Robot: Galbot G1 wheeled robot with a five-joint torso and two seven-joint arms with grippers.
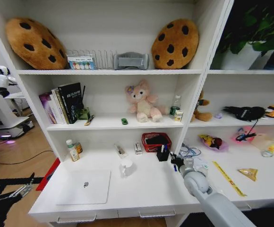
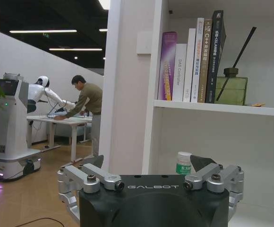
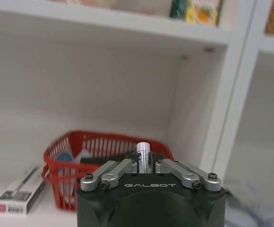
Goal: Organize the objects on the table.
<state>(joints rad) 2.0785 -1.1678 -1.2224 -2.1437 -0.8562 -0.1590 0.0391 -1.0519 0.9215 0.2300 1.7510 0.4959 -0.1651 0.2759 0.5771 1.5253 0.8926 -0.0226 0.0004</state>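
Observation:
My right gripper (image 1: 175,161) hovers over the white table (image 1: 146,189), just right of a black pen holder (image 1: 163,154). It is shut on a slim blue pen (image 1: 175,167). The right wrist view shows the pen's silver end (image 3: 143,150) pinched between the fingers (image 3: 123,166). A closed silver laptop (image 1: 84,187) lies at the table's front left. A tiny green toy (image 1: 124,121) sits on the shelf above. My left gripper (image 2: 150,163) is open and holds nothing. It is held high off the table's left end (image 1: 14,193), facing the books (image 2: 193,61).
A white mug (image 1: 126,166), a red basket (image 1: 156,141), a small box (image 1: 138,148) and bottles (image 1: 72,150) stand at the back of the table. A pink plush (image 1: 143,101) sits on the shelf. Cables and small clutter (image 1: 229,177) lie to the right.

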